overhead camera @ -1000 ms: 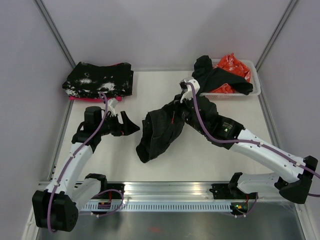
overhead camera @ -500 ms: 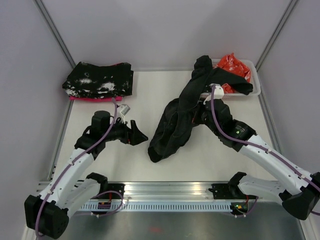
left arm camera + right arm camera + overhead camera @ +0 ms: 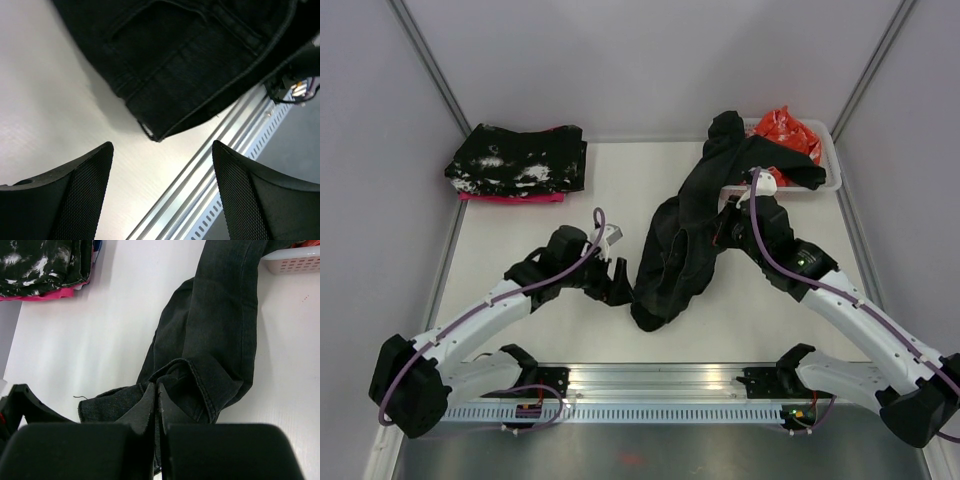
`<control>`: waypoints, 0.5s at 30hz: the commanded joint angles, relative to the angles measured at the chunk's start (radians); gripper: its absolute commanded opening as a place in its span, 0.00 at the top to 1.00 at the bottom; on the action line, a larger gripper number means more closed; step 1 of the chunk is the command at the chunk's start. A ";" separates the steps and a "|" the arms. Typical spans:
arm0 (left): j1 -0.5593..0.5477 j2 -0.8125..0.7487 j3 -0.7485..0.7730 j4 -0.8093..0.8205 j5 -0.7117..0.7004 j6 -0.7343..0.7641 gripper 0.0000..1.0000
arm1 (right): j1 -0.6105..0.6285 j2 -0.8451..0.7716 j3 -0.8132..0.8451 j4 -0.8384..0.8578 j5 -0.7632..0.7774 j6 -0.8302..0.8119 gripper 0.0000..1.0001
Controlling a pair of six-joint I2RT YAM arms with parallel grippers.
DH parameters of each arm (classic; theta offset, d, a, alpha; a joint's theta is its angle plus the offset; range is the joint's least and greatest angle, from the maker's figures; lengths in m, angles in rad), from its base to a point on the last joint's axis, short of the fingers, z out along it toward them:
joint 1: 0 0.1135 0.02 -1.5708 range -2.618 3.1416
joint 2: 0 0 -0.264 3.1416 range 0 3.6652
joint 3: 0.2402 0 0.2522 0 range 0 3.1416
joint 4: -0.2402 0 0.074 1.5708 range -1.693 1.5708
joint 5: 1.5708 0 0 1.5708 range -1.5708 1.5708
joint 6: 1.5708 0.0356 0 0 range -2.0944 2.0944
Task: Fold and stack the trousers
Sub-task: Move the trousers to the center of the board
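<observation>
Black trousers [image 3: 680,240] hung bunched at frame centre, one leg trailing to the upper-right basket [image 3: 828,182]. Right gripper [image 3: 156,390] stayed pinched on a fold; left gripper [image 3: 161,146], wide open and empty, had swung in beside the hem, folding unstarted.

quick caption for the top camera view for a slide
Right gripper pinches the black trousers, one leg draped over the white basket, while the open left gripper sits beside their lower end.

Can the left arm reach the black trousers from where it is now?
Probably yes. Its open fingers sit right by the near edge of the trousers, low over the table, with nothing between them.
</observation>
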 commanded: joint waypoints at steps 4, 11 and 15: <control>-0.146 0.043 -0.011 0.085 -0.153 0.032 0.16 | -0.031 0.026 0.005 0.067 -0.033 -0.014 1.00; -0.161 0.121 -0.114 0.218 -0.314 -0.016 0.18 | -0.053 0.021 0.045 0.071 -0.096 -0.048 1.00; -0.164 0.187 -0.137 0.366 -0.268 -0.051 0.20 | -0.053 0.027 0.056 0.066 -0.153 -0.048 1.00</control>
